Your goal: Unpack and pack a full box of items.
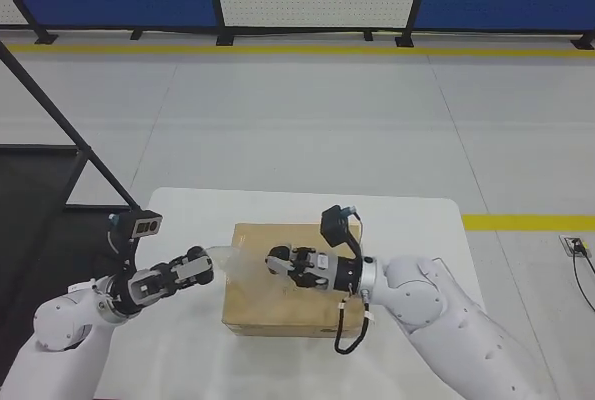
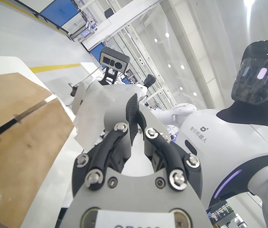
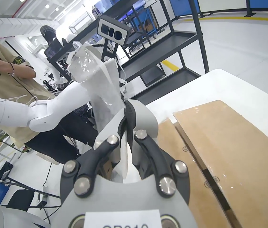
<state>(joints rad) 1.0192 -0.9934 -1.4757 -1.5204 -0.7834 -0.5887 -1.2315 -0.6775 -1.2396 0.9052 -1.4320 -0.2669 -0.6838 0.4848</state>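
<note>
There is one box (image 1: 277, 310), one wrap (image 1: 239, 260), two grippers and one table (image 1: 187, 220), with one black rack (image 3: 179, 37) standing beside the table.

The box sits in the middle of the table with its top flaps down; a narrow dark gap runs between the two flaps along the top.

The wrap is a white foam-like sheet with some clear film at one end. In the top view it hangs above the left part of the box top. Its long axis runs across the table from side to side: one end lies just past the box's left edge and the other over the middle of the box. It is stretched between the two grippers and does not rest flat on the box.

The left gripper (image 1: 202, 266) is just off the box's left edge. Its fingers are pressed together on the wrap's left end, and the sheet bunches beside the fingertips (image 2: 134, 105).

The right gripper (image 1: 274, 263) is over the box top. Its jaws are nearly closed, and the white sheet is pinched between the pads (image 3: 130, 115). From there the sheet runs on toward the left arm.
</note>
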